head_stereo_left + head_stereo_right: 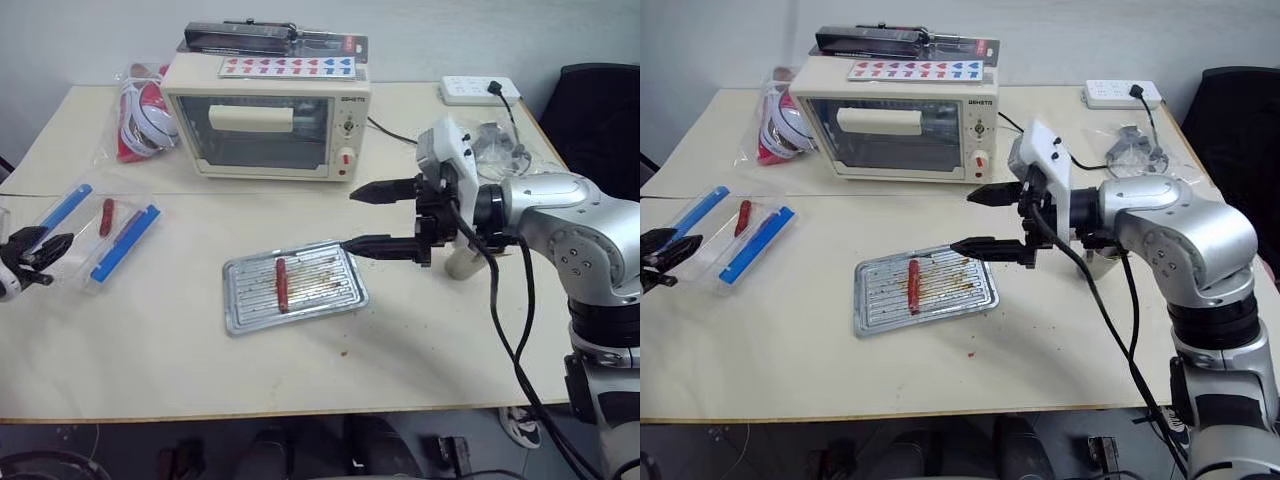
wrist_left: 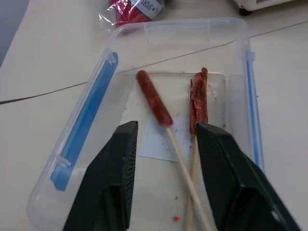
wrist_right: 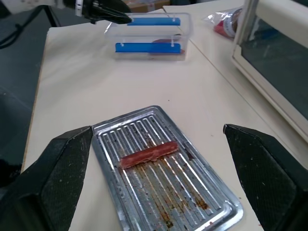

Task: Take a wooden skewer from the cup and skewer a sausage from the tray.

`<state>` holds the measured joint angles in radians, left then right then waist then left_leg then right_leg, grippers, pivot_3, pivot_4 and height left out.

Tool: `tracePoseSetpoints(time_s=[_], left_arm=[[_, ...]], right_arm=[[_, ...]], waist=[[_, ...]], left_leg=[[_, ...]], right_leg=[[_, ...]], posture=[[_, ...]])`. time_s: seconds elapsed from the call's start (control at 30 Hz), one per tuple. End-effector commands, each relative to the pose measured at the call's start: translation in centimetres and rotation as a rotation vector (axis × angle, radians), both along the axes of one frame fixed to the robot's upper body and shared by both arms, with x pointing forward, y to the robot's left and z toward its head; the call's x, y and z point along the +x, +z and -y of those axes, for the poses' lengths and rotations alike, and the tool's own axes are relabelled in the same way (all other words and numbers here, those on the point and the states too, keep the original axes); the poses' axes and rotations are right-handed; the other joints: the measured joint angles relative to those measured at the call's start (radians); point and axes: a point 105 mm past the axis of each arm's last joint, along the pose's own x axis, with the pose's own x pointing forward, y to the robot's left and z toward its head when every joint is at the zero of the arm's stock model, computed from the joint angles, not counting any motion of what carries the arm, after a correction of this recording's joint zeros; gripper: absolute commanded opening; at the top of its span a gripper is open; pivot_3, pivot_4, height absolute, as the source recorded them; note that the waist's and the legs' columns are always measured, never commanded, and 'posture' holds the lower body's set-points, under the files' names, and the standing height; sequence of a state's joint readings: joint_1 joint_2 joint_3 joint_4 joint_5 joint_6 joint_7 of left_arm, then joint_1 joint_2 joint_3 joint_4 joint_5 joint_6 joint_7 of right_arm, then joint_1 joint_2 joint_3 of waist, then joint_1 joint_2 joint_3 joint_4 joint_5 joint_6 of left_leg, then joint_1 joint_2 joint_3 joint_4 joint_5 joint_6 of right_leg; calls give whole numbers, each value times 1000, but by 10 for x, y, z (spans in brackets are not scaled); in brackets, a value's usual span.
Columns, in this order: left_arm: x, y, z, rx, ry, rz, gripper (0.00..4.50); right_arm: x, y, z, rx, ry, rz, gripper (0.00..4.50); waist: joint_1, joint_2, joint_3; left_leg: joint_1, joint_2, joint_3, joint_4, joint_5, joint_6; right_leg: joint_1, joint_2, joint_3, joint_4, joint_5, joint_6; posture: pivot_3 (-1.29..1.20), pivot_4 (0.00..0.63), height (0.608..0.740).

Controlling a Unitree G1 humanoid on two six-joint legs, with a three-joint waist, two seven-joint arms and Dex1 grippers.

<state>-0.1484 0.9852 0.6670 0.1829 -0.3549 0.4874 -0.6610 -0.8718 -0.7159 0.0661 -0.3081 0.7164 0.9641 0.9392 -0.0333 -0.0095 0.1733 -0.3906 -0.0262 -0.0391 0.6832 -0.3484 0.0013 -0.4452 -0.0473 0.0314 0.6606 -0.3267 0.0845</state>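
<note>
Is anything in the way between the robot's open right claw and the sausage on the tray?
No. The right gripper hovers open above the tray, and nothing visible lies between it and the sausage.

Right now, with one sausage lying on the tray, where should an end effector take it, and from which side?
Grip the sausage across its middle, from above: it lies flat across the ribs of the tray, long sides free. The right end effector stands open over it.

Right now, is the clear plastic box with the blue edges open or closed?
Open. The clear plastic box has no lid on top, and two skewered sausages lie inside it, seen directly between the left hand's fingers.
</note>
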Motion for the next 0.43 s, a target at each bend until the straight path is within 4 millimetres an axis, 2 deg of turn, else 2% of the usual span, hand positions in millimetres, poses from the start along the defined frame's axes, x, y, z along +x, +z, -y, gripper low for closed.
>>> tracePoseSetpoints(time_s=[0.03, 0.2, 0.33, 0.43], left_arm=[[-31, 40, 1, 57, 9, 80, 2195], [-71, 46, 3, 28, 41, 66, 2195], [-88, 34, -3, -18, 104, 48, 2195], [-93, 28, 4, -20, 95, 30, 2195]], right_arm=[[-4, 11, 4, 15, 7, 40, 4500], [-2, 10, 3, 15, 22, 30, 4500], [1, 7, 1, 20, 30, 18, 4500], [3, 4, -1, 19, 32, 13, 4500]], waist=[[1, 0, 0], [5, 0, 0], [6, 0, 0], [6, 0, 0]], left_leg=[[0, 0, 0, 0, 0, 0], [0, 0, 1, 0, 0, 0], [1, 0, 1, 0, 0, 0], [1, 0, 1, 0, 0, 0]], right_leg=[[0, 0, 0, 0, 0, 0], [0, 0, 1, 0, 0, 0], [1, 0, 1, -1, 0, 0], [1, 0, 1, -1, 0, 0]], posture=[[0, 150, 740], [0, 150, 740], [0, 150, 740], [0, 150, 740]])
